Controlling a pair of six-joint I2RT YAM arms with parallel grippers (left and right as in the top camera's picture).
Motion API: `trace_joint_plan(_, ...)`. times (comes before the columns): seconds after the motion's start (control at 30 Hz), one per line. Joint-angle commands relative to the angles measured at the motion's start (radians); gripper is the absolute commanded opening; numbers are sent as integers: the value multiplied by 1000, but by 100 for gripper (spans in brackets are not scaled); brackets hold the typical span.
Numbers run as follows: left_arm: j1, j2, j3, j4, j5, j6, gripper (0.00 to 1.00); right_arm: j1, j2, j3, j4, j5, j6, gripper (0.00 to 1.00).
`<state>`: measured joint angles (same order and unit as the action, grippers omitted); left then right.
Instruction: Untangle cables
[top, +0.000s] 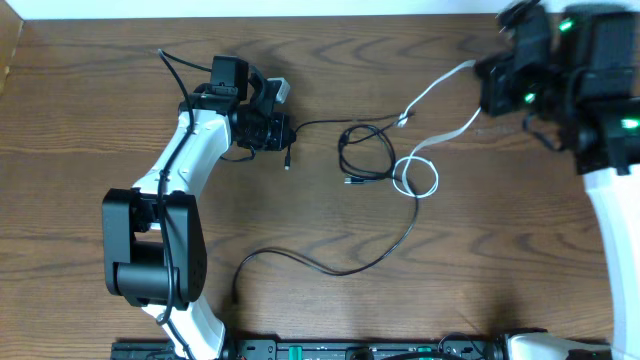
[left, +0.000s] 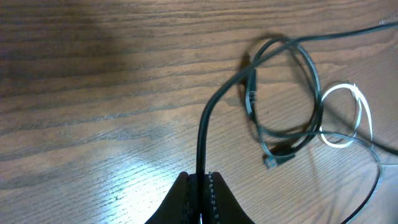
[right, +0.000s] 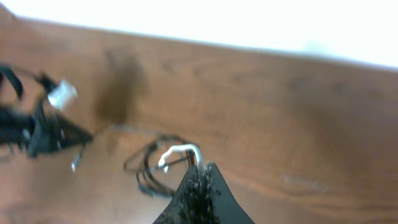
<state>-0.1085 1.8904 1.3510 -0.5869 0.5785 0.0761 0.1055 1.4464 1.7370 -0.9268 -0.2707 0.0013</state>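
Two thin cords lay mid-table, black cable (left: 202, 130) crossing white cable (top: 440, 87). Clamped: left gripper (left: 200, 186) on black cable, right gripper (right: 200, 177) on white cable near far edge. Grained wooden table (top: 80, 120), room beyond far edge.

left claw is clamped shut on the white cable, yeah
Wrong colour: the left claw is clamped shut on the black cable. The left wrist view shows it running straight into the closed claw.
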Motion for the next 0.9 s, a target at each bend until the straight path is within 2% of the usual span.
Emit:
trace_joint_plan(0.0, -5, -17, -5, -2, 12, 10, 8, 2, -22, 154, -14, 2, 41, 1)
trace_joint_plan(0.27, -5, -17, -5, -3, 13, 10, 7, 5, -21, 401, -52, -106, 62, 1)
trace_joint_plan(0.43, -5, -17, -5, -3, 13, 9, 8, 5, -2, 414, -218, -57, 32, 1)
trace_joint_plan(0.63, -5, -17, -5, -3, 13, 9, 8, 5, 117, 407, -405, -35, 20, 1)
trace_joint_plan(0.67, -5, -17, -5, -3, 13, 9, 8, 6, 142, 408, -418, -35, 20, 10)
trace_joint_plan(0.73, -5, -17, -5, -5, 13, 9, 8, 14, 188, 407, -440, -35, 27, 57)
trace_joint_plan(0.77, -5, -17, -5, -7, 13, 9, 8, 21, 219, 407, -455, -35, 43, 65)
trace_joint_plan(0.87, -5, -17, -5, -8, 13, 9, 8, 43, 287, 407, -491, -34, 51, 77)
